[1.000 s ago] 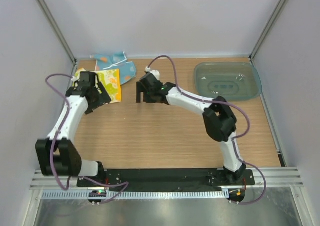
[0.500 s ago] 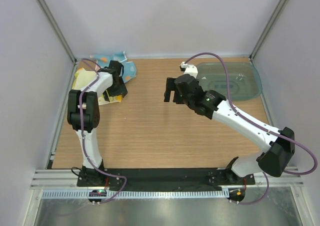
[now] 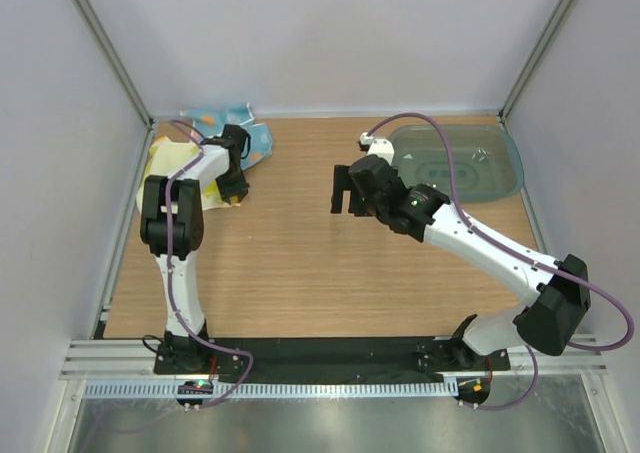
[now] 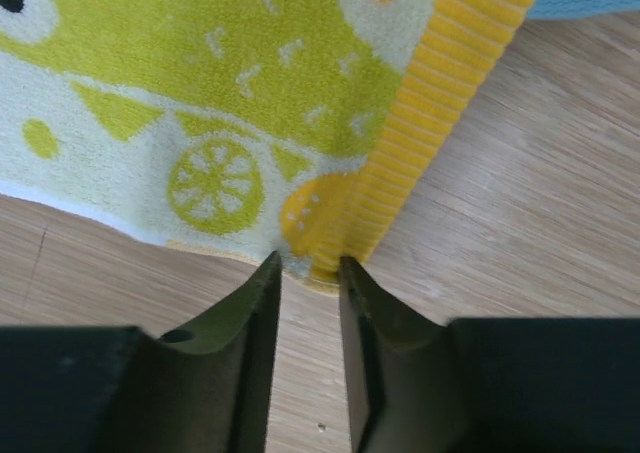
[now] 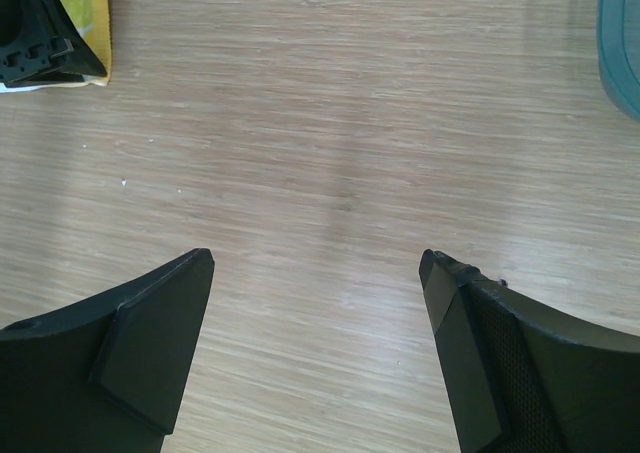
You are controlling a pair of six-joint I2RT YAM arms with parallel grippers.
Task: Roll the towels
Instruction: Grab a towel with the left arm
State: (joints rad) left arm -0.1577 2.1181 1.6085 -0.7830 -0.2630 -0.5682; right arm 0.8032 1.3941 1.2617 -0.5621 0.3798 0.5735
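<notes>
At the far left corner of the worktop [image 3: 300, 263] lies the yellow towel [image 4: 250, 93], the light blue towel [image 3: 212, 121] bunched just behind it. Both look thin, soft and light, apt to slide on smooth wood, so the ribbed yellow hem corner seems the spot to pinch. The left hand [image 4: 308, 263] sets its jaws narrow at that corner, grip unclear; the right hand [image 5: 315, 263] hangs wide and empty mid-worktop, a teal tray [image 3: 480, 163] far right.

towels [image 3: 165, 160]: far-left corner (one behind the other) | tray [image 3: 508, 165]: far-right | left gripper [image 4: 310, 263]: at towels' near corner | right gripper [image 5: 315, 258]: centre
</notes>
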